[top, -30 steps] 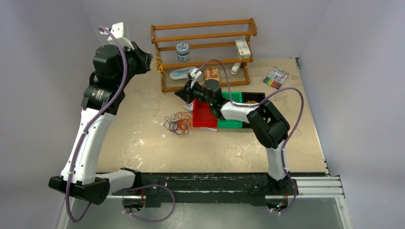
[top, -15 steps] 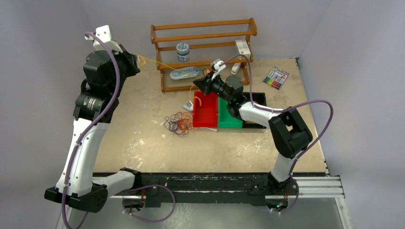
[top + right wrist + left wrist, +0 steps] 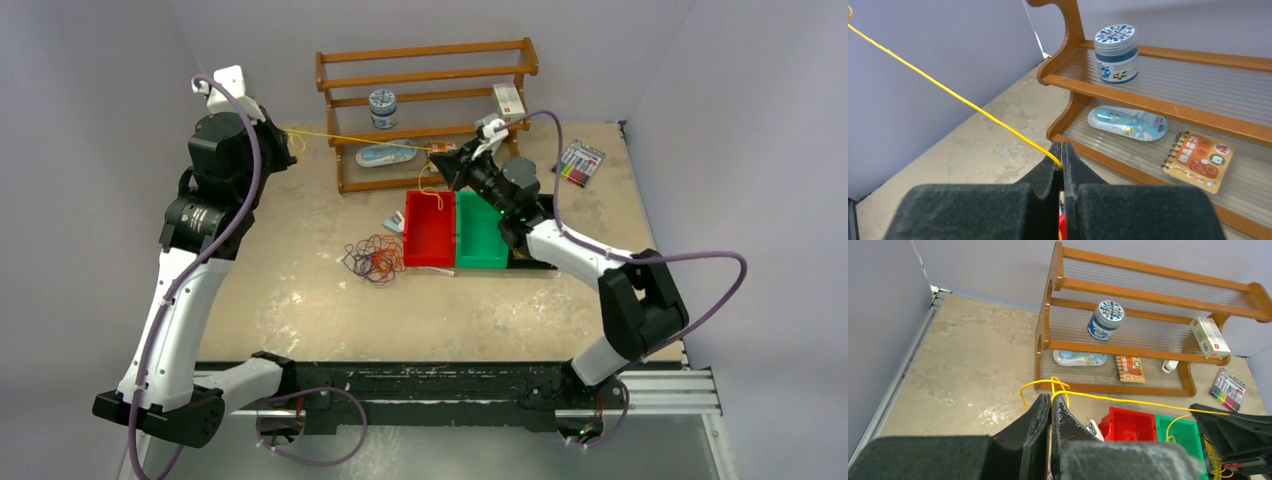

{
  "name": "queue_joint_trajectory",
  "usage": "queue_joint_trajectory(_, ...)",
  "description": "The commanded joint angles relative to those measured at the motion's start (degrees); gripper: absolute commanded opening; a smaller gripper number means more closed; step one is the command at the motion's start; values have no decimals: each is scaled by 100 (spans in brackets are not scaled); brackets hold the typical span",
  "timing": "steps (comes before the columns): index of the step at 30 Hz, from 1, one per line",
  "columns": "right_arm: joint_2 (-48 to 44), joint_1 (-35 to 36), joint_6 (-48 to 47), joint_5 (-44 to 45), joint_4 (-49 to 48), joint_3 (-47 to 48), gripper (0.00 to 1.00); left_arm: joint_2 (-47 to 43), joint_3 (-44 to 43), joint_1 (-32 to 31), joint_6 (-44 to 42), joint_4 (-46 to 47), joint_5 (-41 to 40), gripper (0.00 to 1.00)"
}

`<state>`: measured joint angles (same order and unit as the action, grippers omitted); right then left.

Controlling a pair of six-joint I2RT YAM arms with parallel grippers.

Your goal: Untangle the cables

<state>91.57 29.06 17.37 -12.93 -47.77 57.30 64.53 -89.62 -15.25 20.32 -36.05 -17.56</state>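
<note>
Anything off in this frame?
One yellow cable is stretched taut in mid-air between the left pincer and right pincer, both shut on it, crossing in front of the wooden shelf. The remaining tangle lies loose beside the red bin.

1. Robotics lab, test cell: a left arm (image 3: pixel 185 290) and right arm (image 3: pixel 570 250) bolted to a black base rail (image 3: pixel 440 382) at bottom of frame.
2. Bare grey walls (image 3: pixel 100 60) box in a beige tabletop (image 3: pixel 300 300).
3. Staged props: wooden rack (image 3: pixel 430 50) top centre, red bin (image 3: pixel 428 228), green bin (image 3: pixel 481 235), marker pack (image 3: pixel 577 162) upper right.
</note>
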Motion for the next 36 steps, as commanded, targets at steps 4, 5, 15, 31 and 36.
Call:
queue_joint_trajectory(4,-871,-422,-213,908,776,-140,0,-82,138,92,-382,379,258,0)
queue_joint_trajectory(5,-986,-429,-301,855,857,-117,0,-35,199,94,-395,405,570,0)
queue_joint_trajectory(15,-1764,-430,-546,233,1455,62,0,231,897,93,-205,944,1954,0)
queue_joint_trajectory(31,-2804,-447,59,799,2032,-698,0,1648,1195,-1388,620,2468,2363,0)
queue_joint_trajectory(36,-3362,-744,464,1143,2109,-1319,0,2519,819,-1986,751,2871,2399,0)
